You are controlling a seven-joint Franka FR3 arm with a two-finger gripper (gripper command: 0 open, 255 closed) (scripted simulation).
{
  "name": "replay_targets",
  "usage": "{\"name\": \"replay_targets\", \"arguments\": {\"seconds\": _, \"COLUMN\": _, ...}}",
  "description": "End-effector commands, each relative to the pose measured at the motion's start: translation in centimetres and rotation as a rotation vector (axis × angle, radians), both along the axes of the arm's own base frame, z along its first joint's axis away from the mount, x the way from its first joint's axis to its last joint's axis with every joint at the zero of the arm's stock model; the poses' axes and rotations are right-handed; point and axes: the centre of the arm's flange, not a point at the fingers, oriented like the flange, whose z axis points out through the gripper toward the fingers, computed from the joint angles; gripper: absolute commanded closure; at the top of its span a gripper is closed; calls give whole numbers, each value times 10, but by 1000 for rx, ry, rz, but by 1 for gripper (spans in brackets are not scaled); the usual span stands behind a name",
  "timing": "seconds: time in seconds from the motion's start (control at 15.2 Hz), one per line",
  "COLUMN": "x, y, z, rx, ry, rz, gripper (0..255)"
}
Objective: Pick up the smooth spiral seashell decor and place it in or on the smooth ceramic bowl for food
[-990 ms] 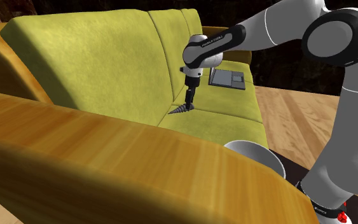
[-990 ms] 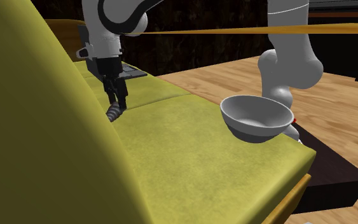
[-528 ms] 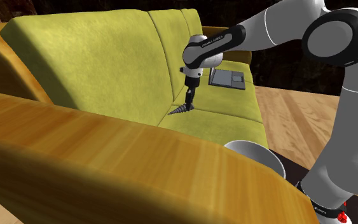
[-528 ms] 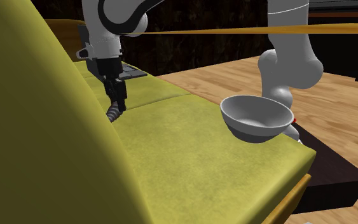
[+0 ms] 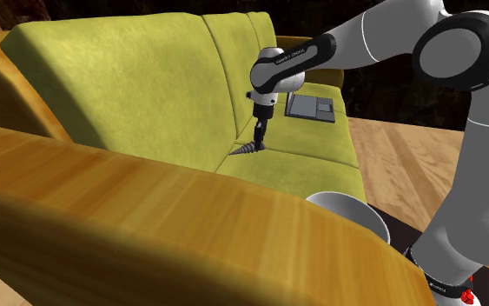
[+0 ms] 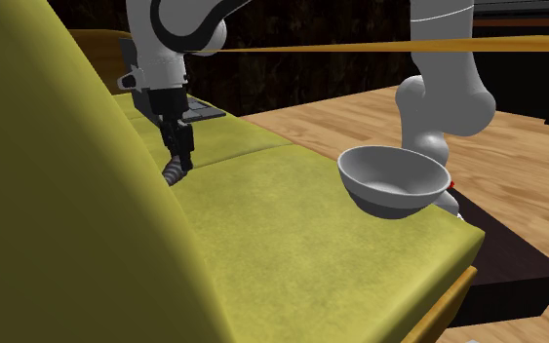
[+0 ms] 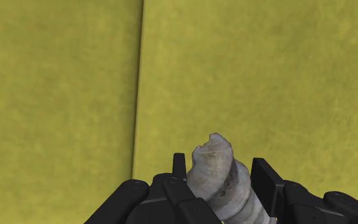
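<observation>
A grey-white spiral seashell (image 5: 245,149) (image 6: 174,173) (image 7: 219,175) lies on the olive-green sofa seat (image 5: 303,165), at the seam between two cushions close to the backrest. My black gripper (image 5: 260,137) (image 6: 179,161) (image 7: 220,181) points straight down over it, and its fingers (image 7: 179,168) press against the shell's sides, shut on it. The shell's pointed end still touches the cushion. A plain grey-white bowl (image 5: 346,209) (image 6: 396,175) stands at the seat's near end by the wooden armrest, well apart from the gripper.
A flat grey laptop-like object (image 5: 311,107) (image 6: 199,107) lies on the far cushion behind the gripper. The sofa's tall backrest (image 5: 129,87) rises beside the shell. A wide wooden armrest (image 5: 147,209) crosses the shoulder view's foreground. Wood floor (image 6: 360,107) lies beyond the seat's edge.
The fingers have drawn together from wide apart until they clasp the shell. The arm, shell and bowl have stayed in place.
</observation>
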Motion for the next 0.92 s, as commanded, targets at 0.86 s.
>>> {"name": "replay_targets", "arguments": {"seconds": 0.86, "x": 0, "y": 3, "z": 67, "rx": 2, "ry": -1, "rz": 3, "gripper": 255}}
